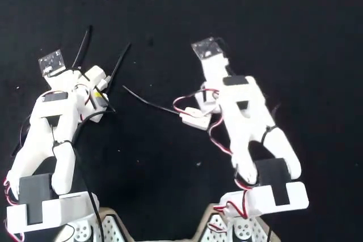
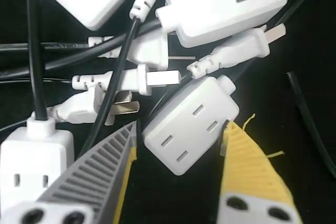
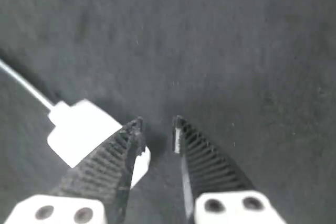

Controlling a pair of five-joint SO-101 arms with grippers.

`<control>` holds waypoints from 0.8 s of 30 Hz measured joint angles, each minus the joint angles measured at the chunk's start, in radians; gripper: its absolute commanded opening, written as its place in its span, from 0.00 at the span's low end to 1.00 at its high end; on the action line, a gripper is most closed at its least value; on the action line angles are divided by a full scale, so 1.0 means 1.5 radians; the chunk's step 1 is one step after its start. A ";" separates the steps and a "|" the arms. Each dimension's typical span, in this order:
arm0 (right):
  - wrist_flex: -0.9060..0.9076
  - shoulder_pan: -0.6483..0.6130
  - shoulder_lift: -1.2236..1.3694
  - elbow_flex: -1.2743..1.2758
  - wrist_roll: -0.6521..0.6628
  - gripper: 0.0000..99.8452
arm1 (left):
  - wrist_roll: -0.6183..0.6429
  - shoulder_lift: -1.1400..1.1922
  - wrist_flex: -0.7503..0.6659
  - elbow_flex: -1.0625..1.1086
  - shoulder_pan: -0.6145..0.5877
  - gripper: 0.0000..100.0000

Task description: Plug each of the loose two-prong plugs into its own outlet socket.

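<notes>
Our left gripper (image 2: 180,128) spreads wide around a white outlet socket (image 2: 189,129), amid loose two-prong plugs (image 2: 142,78); our right gripper (image 3: 157,121), narrowly parted and empty, we see just beside a white corded block (image 3: 79,129) on the black counter (image 3: 236,51).
</notes>
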 measured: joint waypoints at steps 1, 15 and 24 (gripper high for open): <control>-0.002 -0.006 0.000 -0.007 -0.012 0.08 | 0.000 0.000 0.000 0.000 0.000 0.25; 0.153 0.054 -0.031 -0.038 -0.056 0.08 | 0.000 0.000 0.000 0.000 0.000 0.25; 0.105 -0.015 -0.011 0.020 -0.056 0.08 | 0.000 -0.001 0.000 0.000 0.000 0.25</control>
